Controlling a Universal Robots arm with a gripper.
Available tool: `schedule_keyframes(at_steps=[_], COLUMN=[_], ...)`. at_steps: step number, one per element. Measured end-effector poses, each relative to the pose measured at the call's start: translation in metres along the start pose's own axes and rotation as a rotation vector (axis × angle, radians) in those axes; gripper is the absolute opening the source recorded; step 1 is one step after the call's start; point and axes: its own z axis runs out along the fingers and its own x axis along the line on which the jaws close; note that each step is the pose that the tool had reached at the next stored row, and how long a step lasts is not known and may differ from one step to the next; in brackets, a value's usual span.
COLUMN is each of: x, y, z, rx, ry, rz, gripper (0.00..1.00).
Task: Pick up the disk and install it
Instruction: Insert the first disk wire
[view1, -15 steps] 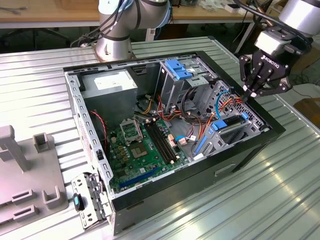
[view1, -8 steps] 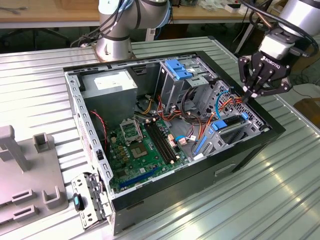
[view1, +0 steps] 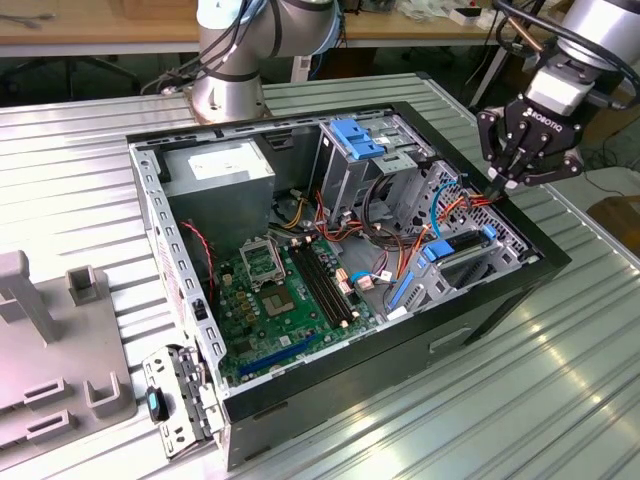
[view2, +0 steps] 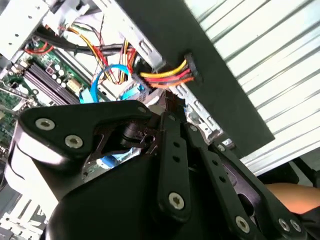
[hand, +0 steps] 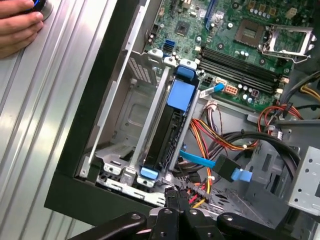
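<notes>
The disk (view1: 458, 243) stands on edge in the bay along the open computer case's (view1: 400, 375) side at the exterior view's right. In the first wrist view the disk (hand: 169, 135) shows as a dark slab between metal rails, with blue carrier plastic at both ends. My gripper (view1: 500, 182) hangs just above that corner of the case, beside the bay. Its fingers meet at the tips, so it is shut. In both wrist views the gripper (view2: 172, 107) (hand: 175, 197) sits right against a red, yellow and orange wire bundle (view2: 167, 76). Whether it pinches the wires I cannot tell.
The motherboard (view1: 285, 290) covers part of the case floor, with a power supply (view1: 220, 175) and a blue-topped metal cage (view1: 355, 138) behind it. A grey fixture (view1: 50, 340) stands at the exterior view's left. A person's hand (hand: 17, 25) rests on the ribbed table (view1: 560, 380).
</notes>
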Motion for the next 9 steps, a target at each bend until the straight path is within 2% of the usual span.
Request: schedule_keyframes(at_steps=[1,4,7,8,9], x=[-0.0036,-0.0057,-0.0057,-0.0057,-0.0057], y=[-0.0013,-0.0022,-0.0023,-0.0023,-0.0022], z=[-0.0001,-0.0001,-0.0001,-0.0001,0.0], rx=[-0.001,-0.0015,-0.0003,0.0006,0.0011], ry=[0.0028,0.0055,0.008,0.0096,0.0102], rz=[0.0,-0.017,-0.083,-0.128,-0.149], gripper=[0.11,0.11,0.11,0.11,0.11])
